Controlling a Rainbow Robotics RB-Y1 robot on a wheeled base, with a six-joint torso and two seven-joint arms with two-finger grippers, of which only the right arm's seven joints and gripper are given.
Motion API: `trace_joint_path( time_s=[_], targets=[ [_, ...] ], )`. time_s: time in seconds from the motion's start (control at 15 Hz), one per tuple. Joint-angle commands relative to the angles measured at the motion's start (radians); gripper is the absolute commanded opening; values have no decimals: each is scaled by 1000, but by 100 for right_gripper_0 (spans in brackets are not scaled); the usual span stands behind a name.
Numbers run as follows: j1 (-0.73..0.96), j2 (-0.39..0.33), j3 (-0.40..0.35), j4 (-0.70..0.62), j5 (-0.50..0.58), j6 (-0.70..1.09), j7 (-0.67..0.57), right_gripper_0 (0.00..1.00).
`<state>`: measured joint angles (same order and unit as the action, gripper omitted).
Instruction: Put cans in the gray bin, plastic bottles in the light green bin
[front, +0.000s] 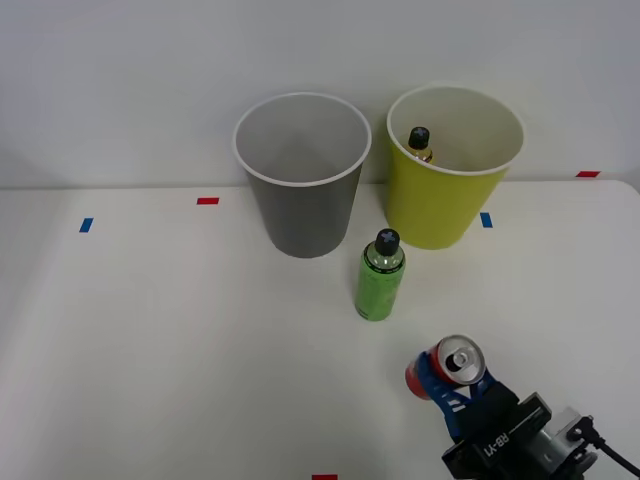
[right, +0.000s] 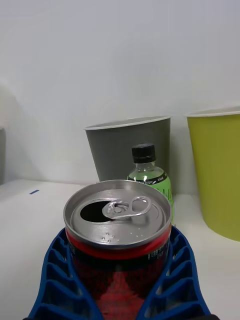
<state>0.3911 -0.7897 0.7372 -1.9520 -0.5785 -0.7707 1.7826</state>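
A small red can with a silver top and pull tab is held up above the front right of the table. My right gripper is shut on the can, its blue ribbed fingers wrapped around both sides. A bright green plastic bottle with a black cap stands upright between the can and the bins, and it shows just behind the can. The gray bin stands at the back centre. To its right is the light green bin, holding a bottle with a black cap and amber neck.
Small red and blue tape marks dot the white table. A pale wall rises close behind both bins. The gray bin and light green bin stand beyond the green bottle in the right wrist view.
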Motion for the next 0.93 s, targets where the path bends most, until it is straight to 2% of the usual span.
trace_joint_path(
  time_s=[0.07, 0.4, 0.53, 0.93],
  targets=[
    [2, 9, -36, -105, 14, 42, -55, 0],
    [-46, 92, -162, -294, 83, 272, -223, 0],
    [-115, 144, -193, -312, 83, 372, -273, 0],
    [-386, 308, -275, -320, 49, 742, -321, 0]
  ],
)
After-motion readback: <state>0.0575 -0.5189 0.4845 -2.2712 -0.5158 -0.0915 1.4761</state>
